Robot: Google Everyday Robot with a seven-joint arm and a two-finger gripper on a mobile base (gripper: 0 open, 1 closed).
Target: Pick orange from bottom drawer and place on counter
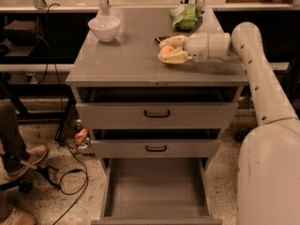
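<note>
Nearest me, the bottom drawer [154, 186] stands pulled out, its grey floor bare. Above it sit two drawers [156, 114] with black handles. On the counter [126, 57], right of centre, the gripper [162, 51] reaches in sideways, its jaws opening around the orange [167, 48]. Farther back are a white bowl [104, 27] and a green bag [186, 17].

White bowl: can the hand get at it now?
Likely not yet: the hand, low over the counter, is still letting go of the orange. Bare counter toward the white bowl leaves the way free.
</note>
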